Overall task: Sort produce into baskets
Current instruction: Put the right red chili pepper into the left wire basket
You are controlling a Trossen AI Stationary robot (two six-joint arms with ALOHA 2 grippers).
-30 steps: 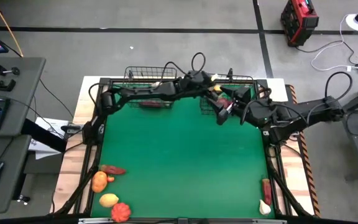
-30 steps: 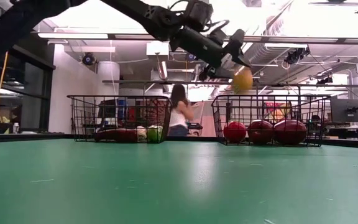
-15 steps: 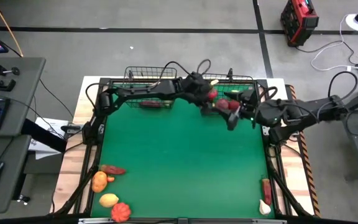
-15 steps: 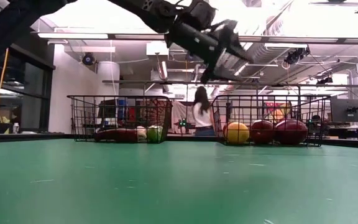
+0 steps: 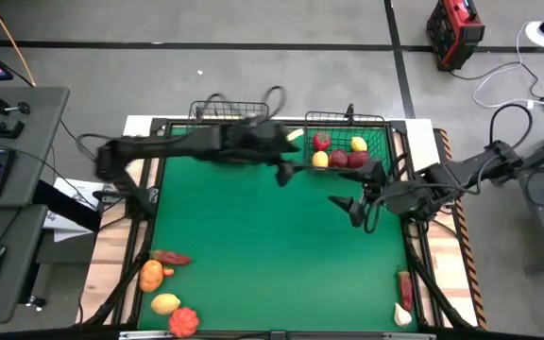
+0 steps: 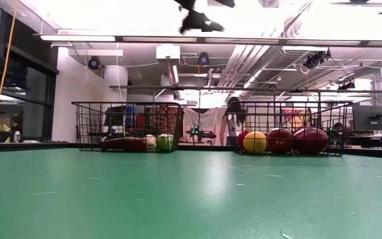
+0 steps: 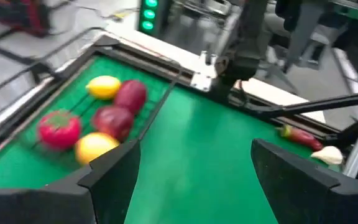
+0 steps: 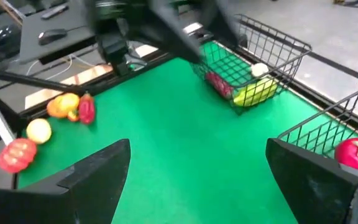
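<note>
Two black wire baskets stand at the table's far edge. The right basket (image 5: pixel 387 142) (image 6: pixel 287 106) holds red, maroon and yellow produce (image 7: pixel 112 120). The left basket (image 5: pixel 213 111) (image 8: pixel 272 46) holds a red, a yellow-green and a white piece (image 8: pixel 253 92). My left gripper (image 7: pixel 194 168) (image 5: pixel 286 172) hangs open and empty above the mat, just left of the right basket. Farther toward the near edge, my right gripper (image 8: pixel 197 177) (image 5: pixel 349 208) is also open and empty. Loose produce lies at the near left (image 5: pixel 165 288) and near right (image 5: pixel 403 297) corners.
The near-left pile has a maroon, an orange, a yellow and a red piece (image 8: pixel 39 130). A red chili (image 7: pixel 300 135) and a white piece (image 7: pixel 330 155) lie near the right frame post. The wide green mat (image 5: pixel 253 246) lies between them. A person moves in the room behind (image 6: pixel 234 119).
The yellow fruit at my left gripper's tips above the right basket has fallen into it and lies beside the red ones. My left gripper has then risen and drawn back toward the table's left. My right gripper has moved toward the near edge and tipped downward.
</note>
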